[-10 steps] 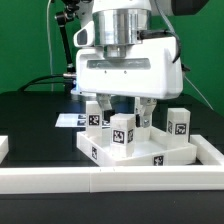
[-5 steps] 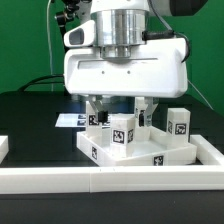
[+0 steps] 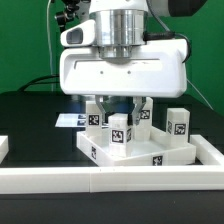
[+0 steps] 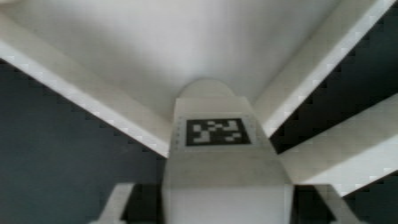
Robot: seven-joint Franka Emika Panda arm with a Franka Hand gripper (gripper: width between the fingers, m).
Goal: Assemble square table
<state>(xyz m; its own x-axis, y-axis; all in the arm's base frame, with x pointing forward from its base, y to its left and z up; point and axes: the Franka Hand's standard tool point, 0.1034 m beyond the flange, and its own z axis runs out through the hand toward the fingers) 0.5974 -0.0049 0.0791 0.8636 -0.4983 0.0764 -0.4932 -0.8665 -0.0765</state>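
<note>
Wrist view: tagged leg [image 4: 217,150] upright between claw [image 4: 210,205] fingers; grip or gap unclear, above tabletop [image 3: 150,156].

tabletop [image 3: 150,155] — white, black-and-white tag | legs [image 3: 122,132] — white, tagged | table [image 3: 30,115] — black

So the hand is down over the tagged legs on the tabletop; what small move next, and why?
Probably finish closing, then twist the leg. In the wrist view the short white tagged leg sits centred between the fingers of the hand, and in the exterior view other legs stand close by on the white plastic square tray-like tabletop, so a sideways pull risks knocking them.
</note>
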